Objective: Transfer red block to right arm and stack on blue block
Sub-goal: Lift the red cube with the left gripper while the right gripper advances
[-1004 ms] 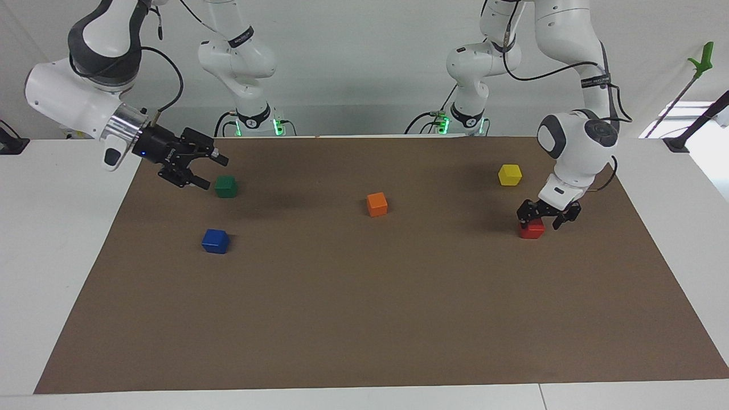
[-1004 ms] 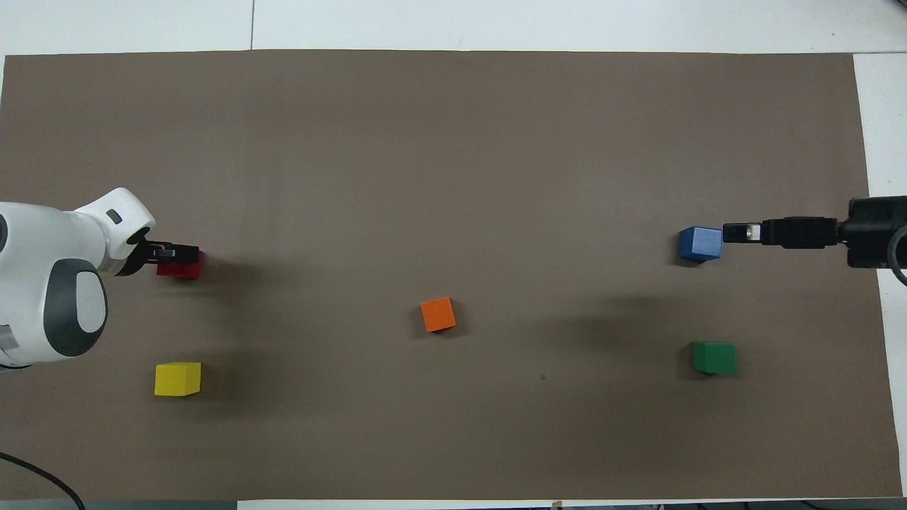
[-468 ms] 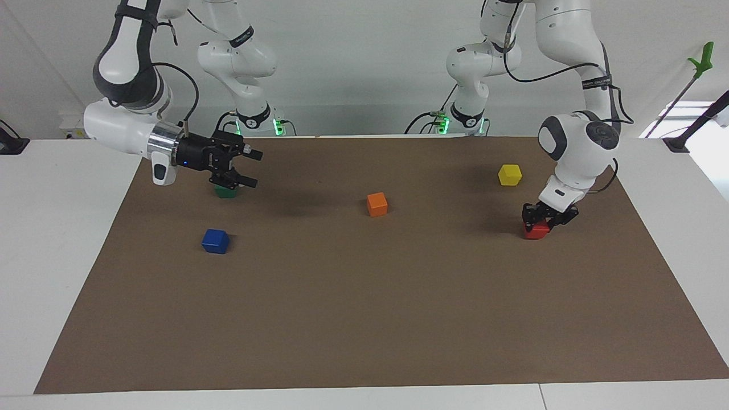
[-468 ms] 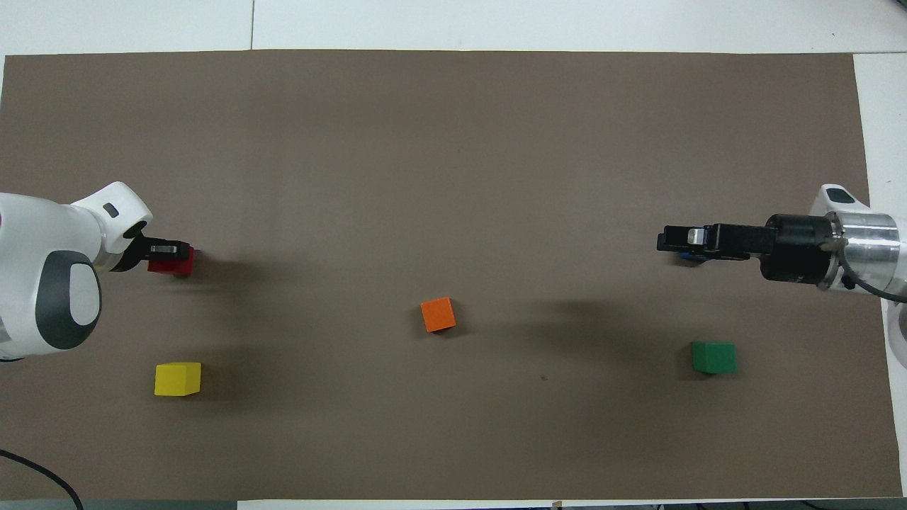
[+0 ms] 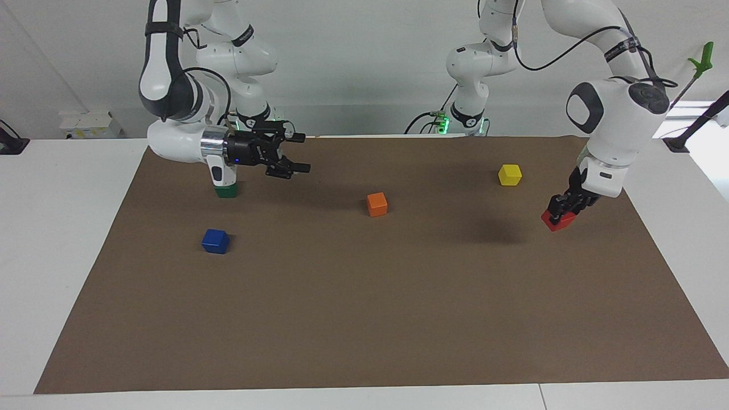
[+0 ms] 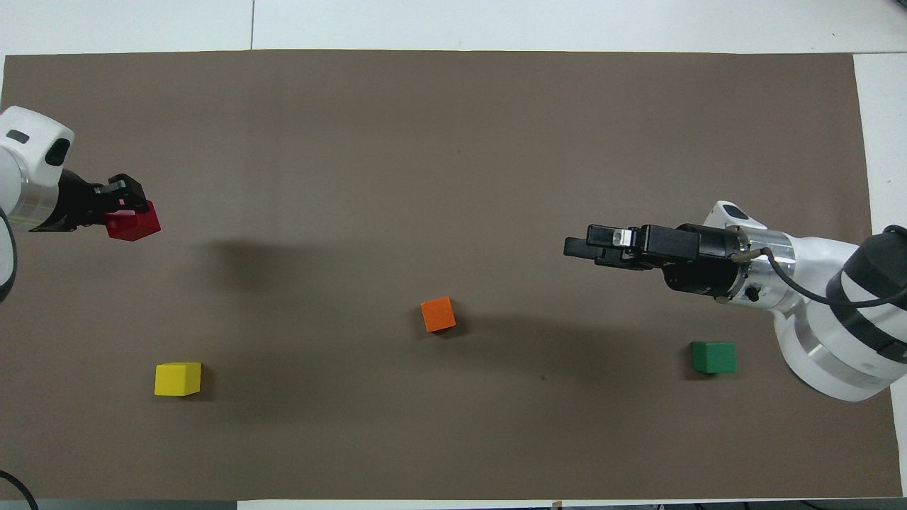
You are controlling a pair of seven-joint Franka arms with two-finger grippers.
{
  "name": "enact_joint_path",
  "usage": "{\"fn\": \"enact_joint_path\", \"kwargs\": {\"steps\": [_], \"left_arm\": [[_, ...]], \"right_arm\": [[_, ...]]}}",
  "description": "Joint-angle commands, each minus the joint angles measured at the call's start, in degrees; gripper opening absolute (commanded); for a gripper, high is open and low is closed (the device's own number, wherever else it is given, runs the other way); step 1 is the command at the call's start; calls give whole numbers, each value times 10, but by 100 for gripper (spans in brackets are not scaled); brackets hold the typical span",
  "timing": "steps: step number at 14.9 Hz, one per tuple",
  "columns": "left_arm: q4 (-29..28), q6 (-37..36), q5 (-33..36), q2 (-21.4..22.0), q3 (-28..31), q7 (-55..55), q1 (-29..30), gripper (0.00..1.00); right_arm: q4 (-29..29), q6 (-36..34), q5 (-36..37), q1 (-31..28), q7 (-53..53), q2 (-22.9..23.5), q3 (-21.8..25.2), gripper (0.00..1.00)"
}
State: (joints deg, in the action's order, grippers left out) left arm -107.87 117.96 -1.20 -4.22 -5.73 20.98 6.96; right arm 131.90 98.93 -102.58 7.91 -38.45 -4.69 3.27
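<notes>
We see the left gripper [image 5: 561, 212] clamped on the red block [image 5: 558, 220], holding it tilted and clear of the brown mat [image 5: 364, 319], over the left arm's end of the table; in the overhead view the block [image 6: 132, 223] sticks out past the fingertips of the same gripper [image 6: 127, 205]. The right arm [image 5: 171, 97] reaches in w/ its wrist roughly horizontal; the right gripper [image 5: 290, 152] hangs above the mat w/ fingers spread apart and nothing between them, over bare mat btwn the green block [image 5: 226, 191] and the orange block [image 5: 377, 204]. From overhead we see that gripper [image 6: 584, 249] pointing toward the left arm's end, and its black body covers the blue block there. The blue block [image 5: 215, 241] rests flat on the mat at the right arm's end, farther from the robots than the green block and apart from it. The orange block [image 6: 438, 314] sits approx. mid-mat. The yellow block [image 5: 510, 174] lies near the left arm's end, nearer to the robots than the orange block. The green block [image 6: 714, 357] is partly hidden by the right wrist in the facing view.
</notes>
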Motion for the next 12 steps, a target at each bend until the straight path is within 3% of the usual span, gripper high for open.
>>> {"fn": "enact_joint_path", "kwargs": {"steps": [1, 3, 6, 8, 12], "left_arm": [[42, -39, -47, -10, 5, 170, -26, 0], [51, -55, -68, -11, 4, 284, -39, 0], [65, -106, -176, -11, 5, 377, -37, 0], [105, -172, -188, -16, 4, 429, -31, 0], [207, -301, -257, -49, 4, 506, -30, 0]], "right_arm": [[33, -18, -70, 29, -15, -15, 2, 100], [41, -30, -90, 38, -17, -15, 2, 100], [61, -57, -142, 61, -18, -17, 2, 100], [69, -73, -157, 72, -20, -13, 1, 100], [74, -150, -219, 91, -76, 45, 0, 100]]}}
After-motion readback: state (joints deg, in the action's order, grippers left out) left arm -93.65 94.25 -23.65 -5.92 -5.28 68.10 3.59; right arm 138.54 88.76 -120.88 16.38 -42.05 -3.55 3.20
